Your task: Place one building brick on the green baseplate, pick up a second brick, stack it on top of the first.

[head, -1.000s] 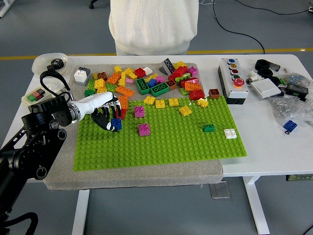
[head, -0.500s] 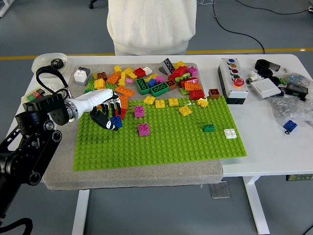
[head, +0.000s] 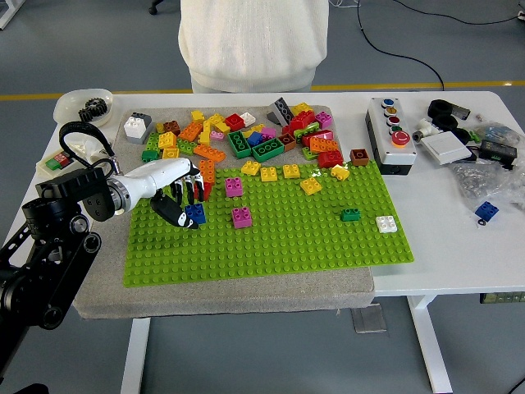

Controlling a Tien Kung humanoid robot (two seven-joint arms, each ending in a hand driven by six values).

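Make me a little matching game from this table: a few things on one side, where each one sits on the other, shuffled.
Things:
1. white brick
2. blue brick
3. button box
4. bowl

Places:
A. far left corner of the table, gears inside
B. on the green baseplate, near its right edge
C. in the fingers of the left hand, over the baseplate's left part
D. on the bare table, right of the brick pile

Pairs: 1-B, 2-C, 3-D, 4-A
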